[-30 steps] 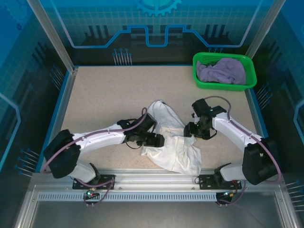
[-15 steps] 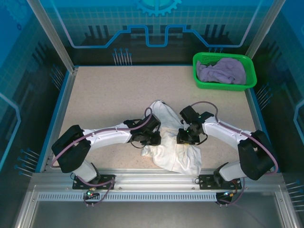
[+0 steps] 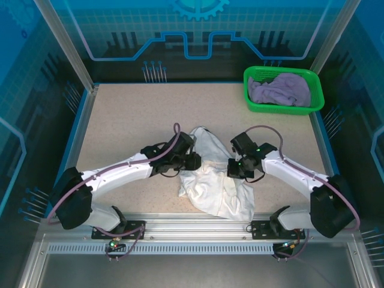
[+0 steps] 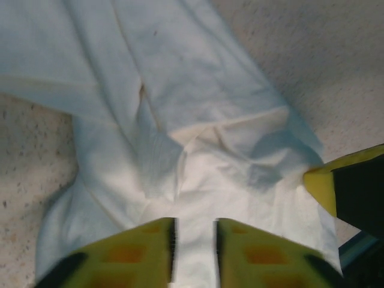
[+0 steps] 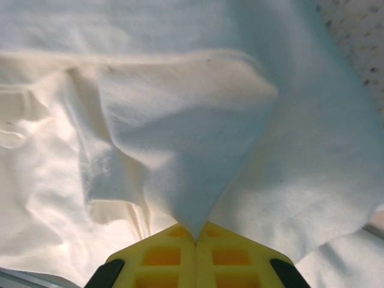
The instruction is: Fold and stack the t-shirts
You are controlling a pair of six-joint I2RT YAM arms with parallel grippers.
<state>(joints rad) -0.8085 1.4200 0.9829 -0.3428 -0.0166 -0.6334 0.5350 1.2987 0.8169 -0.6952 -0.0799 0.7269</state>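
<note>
The white t-shirt [image 3: 211, 183] lies crumpled near the table's front middle. My left gripper [image 3: 192, 162] sits at its left edge. In the left wrist view its yellow fingers [image 4: 144, 252] stand a narrow gap apart over the white cloth [image 4: 180, 90], open, nothing pinched that I can make out. My right gripper [image 3: 234, 170] is at the shirt's right side. In the right wrist view it [image 5: 195, 233] is shut on a peak of the white cloth [image 5: 180, 120], which rises into the closed jaws. The lavender t-shirt [image 3: 281, 90] lies bunched in the basket.
The green mesh basket [image 3: 255, 105] stands at the back right corner. A blue raised border [image 3: 77, 126] runs round the speckled tabletop [image 3: 138, 120]. The aluminium rail [image 3: 198, 219] with both arm bases lies along the near edge.
The right gripper moved in onto the shirt's right side and shut on a fold. The left gripper shifted slightly back along the shirt's left edge, closing and then parting again.
</note>
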